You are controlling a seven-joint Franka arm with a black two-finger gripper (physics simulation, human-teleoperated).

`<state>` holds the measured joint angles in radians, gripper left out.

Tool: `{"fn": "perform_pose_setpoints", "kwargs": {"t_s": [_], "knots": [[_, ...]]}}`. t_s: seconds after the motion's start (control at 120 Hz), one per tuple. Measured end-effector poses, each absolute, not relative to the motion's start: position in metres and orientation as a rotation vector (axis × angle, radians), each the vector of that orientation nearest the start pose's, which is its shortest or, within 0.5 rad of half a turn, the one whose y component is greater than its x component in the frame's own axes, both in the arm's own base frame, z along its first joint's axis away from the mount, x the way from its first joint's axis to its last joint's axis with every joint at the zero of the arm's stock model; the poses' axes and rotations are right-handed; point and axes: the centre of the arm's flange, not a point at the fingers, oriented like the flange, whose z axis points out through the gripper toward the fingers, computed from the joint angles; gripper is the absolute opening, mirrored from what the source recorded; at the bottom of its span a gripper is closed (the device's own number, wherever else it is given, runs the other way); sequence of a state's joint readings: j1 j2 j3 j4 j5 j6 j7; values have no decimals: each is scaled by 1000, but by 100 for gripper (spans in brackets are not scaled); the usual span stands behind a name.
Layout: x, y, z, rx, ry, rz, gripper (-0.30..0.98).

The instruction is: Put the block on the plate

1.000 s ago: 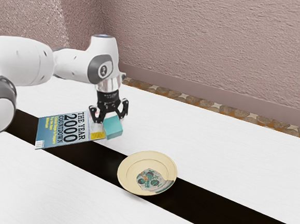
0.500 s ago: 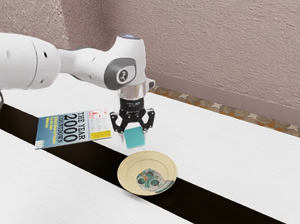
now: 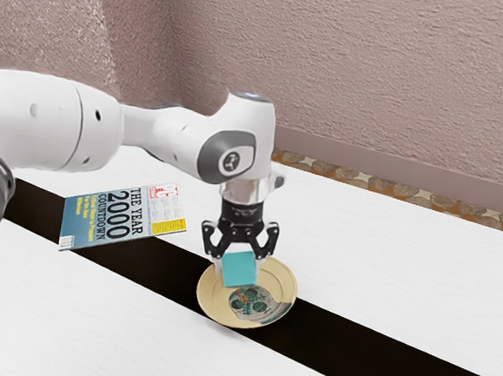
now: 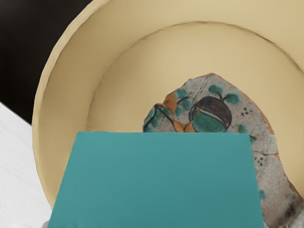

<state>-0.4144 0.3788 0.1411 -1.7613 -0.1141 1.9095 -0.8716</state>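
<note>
My black gripper [image 3: 238, 264] is over the plate's far part in the exterior view, shut on the teal block [image 3: 241, 271], with a finger at either side of it. The block looks slightly tilted and covers part of the cream plate [image 3: 210, 300]; whether it touches the plate cannot be told. In the wrist view the block [image 4: 159, 183] is large at the lower edge, in front of the plate [image 4: 118, 95] and its painted patch of grey, green and orange.
A magazine [image 3: 118, 218] lies on the white table [image 3: 384, 277] toward the exterior view's left. A black stripe [image 3: 344, 339] runs across the table under the plate. A textured wall [image 3: 356, 74] rises behind.
The gripper has carried the block from beside the magazine toward the exterior view's right and lower, to over the plate. Plate and magazine have stayed where they were.
</note>
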Motion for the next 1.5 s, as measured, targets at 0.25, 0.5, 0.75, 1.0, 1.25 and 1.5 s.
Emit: {"fn": "perform_pose_setpoints", "kwargs": {"t_s": [0.25,0.5,0.75,1.0,1.25,1.5], "knots": [[581,-191,318,-2871,-930,368,40],[575,-204,318,-2885,-899,363,42],[577,-205,321,-2902,-911,351,58],[582,-204,367,-2959,-919,265,65],[596,-200,473,-3002,-866,112,68],[595,-132,555,-3092,-647,10,68]]}}
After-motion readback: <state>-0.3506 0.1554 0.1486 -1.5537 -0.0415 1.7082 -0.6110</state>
